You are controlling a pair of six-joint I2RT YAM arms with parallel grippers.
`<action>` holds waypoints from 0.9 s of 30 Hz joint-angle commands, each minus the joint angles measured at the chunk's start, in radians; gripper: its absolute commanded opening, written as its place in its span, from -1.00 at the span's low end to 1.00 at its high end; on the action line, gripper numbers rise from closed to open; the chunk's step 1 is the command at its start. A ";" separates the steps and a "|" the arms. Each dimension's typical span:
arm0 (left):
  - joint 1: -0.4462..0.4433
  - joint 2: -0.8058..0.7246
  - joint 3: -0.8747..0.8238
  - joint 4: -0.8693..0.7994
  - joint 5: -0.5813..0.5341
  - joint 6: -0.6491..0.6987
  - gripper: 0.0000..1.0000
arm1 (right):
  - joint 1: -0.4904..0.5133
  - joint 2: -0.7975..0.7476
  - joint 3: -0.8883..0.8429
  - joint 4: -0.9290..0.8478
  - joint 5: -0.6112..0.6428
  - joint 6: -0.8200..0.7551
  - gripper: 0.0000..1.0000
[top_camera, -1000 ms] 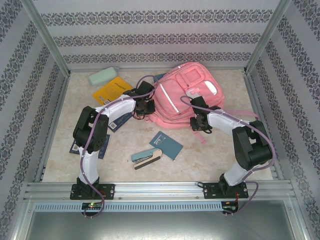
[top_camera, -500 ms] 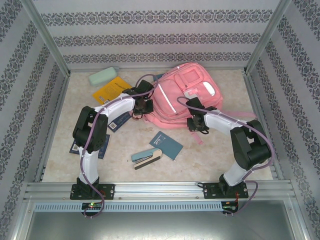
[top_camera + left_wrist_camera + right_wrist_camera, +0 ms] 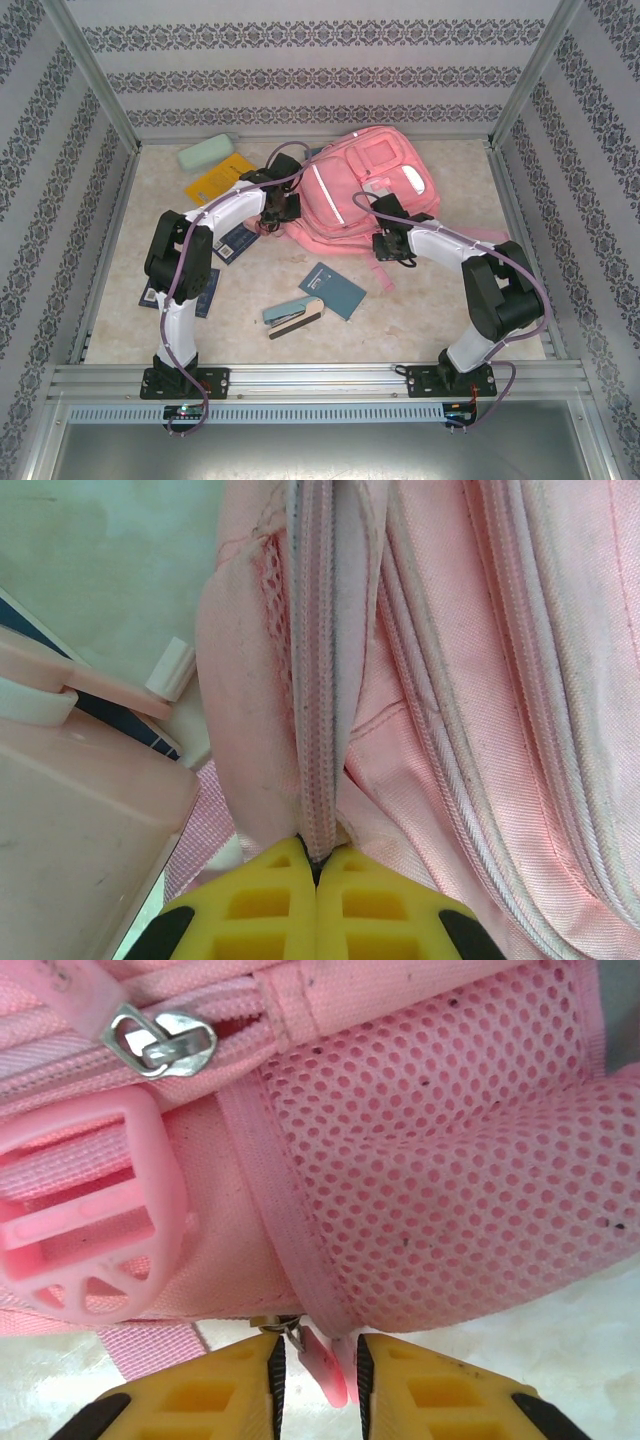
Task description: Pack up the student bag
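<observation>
- Lying at the far middle of the table (image 3: pixel 440 310), the student bag (image 3: pixel 365 185) has its far edge close to the back wall (image 3: pixel 320 80).
- At the bag's left edge, the left gripper (image 3: pixel 317 865) is clamped tight on the zip seam (image 3: pixel 320 730).
- At the near edge, the right gripper (image 3: pixel 315 1360) has its jaws slightly apart around a pink pull tab (image 3: pixel 327 1375); whether they press it cannot be told.
- Bare tabletop lies to the near right; a blue booklet (image 3: pixel 333 290) and a stapler (image 3: pixel 293 315) lie near the centre, apart from the bag.

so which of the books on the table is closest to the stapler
The teal notebook, right beside the stapler in front of the student bag. The yellow book and dark blue booklets lie farther left.
</observation>
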 commanded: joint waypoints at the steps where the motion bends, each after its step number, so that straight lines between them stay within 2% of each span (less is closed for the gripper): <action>1: 0.009 0.012 0.025 -0.025 -0.018 0.010 -1.00 | 0.015 0.011 -0.007 0.010 0.013 0.012 -0.46; 25: 0.009 0.006 0.004 -0.018 0.013 -0.002 -0.99 | 0.045 0.068 -0.030 0.008 0.067 0.044 -0.48; 27: 0.008 0.004 0.000 -0.018 0.015 -0.003 -0.99 | 0.045 0.074 -0.024 0.004 0.075 0.049 -0.54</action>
